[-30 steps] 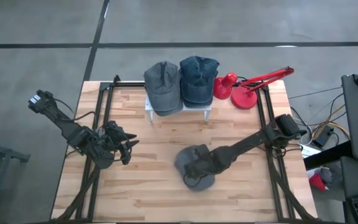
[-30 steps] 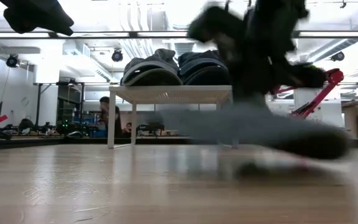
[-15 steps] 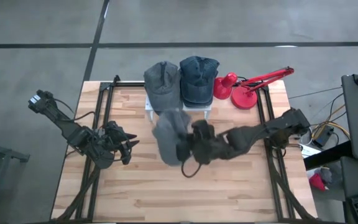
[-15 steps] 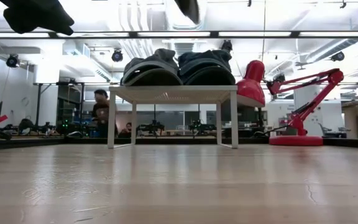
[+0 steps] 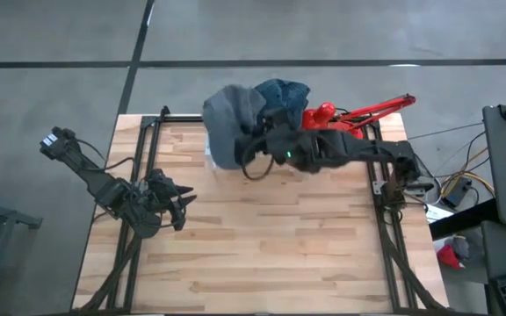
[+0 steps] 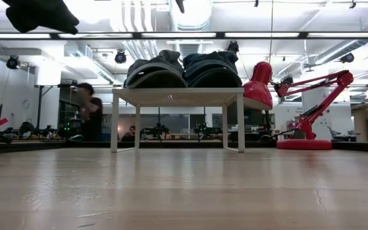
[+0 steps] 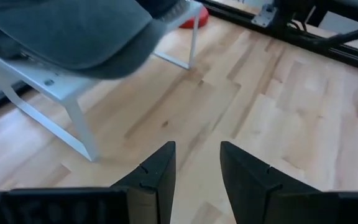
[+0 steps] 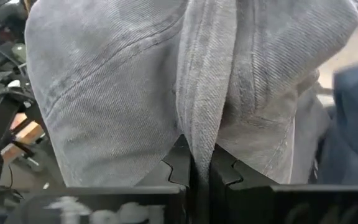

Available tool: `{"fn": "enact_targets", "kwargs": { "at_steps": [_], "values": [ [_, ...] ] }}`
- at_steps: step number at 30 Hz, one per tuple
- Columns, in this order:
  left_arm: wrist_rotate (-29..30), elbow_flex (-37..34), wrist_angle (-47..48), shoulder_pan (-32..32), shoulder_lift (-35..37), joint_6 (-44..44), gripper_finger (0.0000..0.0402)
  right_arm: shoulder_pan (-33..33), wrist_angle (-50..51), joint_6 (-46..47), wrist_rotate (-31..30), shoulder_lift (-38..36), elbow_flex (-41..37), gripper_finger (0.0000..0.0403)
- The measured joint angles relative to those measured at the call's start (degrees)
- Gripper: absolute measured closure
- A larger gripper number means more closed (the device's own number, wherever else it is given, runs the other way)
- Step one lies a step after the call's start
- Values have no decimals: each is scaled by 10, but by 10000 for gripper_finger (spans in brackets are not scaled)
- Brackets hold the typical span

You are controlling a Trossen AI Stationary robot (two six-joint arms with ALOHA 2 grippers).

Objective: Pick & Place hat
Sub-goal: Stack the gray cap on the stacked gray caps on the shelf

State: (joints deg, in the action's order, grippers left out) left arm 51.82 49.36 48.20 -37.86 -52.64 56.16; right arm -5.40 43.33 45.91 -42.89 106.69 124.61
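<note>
- The right hand (image 8: 200, 167) has its fingers pinched tight on a fold of the light grey cap (image 8: 135, 81); the right wrist view shows that grip, while the high view shows the cap and the arm stretched across the far side of the desk (image 5: 262, 246).
- From above, the light grey cap (image 5: 229, 123) is held over the left part of the small white stand (image 5: 209, 156), covering whatever lies there.
- Just right of it on the stand lies a dark blue cap (image 5: 285, 93), partly under the right arm.
- The low view alone shows two caps resting on the white stand (image 6: 177, 97), side by side and touching; the held cap is not visible there.
- A red desk lamp (image 5: 350, 118) stands to the right of the stand at the far right corner.
- The left hand (image 7: 194, 168) waits over the left side of the desk with its fingers parted and nothing between them; its wrist view looks toward the stand's legs (image 7: 82, 127).
- A person (image 6: 89, 118) shows in the room behind, in the low view only.
</note>
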Motion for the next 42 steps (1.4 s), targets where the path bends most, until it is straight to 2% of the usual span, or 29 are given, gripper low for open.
{"fn": "enact_targets", "kwargs": {
  "at_steps": [10,13,20,33,42],
  "values": [
    [76,0,-6,0,0,-13,275,88,5,-66,100,86,104,391],
    [94,0,-4,0,0,-24,275,108,8,-58,124,96,99,391],
    [114,0,9,0,0,-23,275,145,24,-44,129,113,103,391],
    [187,0,46,3,0,-22,275,153,30,-53,99,127,104,391],
    [188,0,47,3,0,-22,275,157,32,-31,99,153,104,391]
  ]
}}
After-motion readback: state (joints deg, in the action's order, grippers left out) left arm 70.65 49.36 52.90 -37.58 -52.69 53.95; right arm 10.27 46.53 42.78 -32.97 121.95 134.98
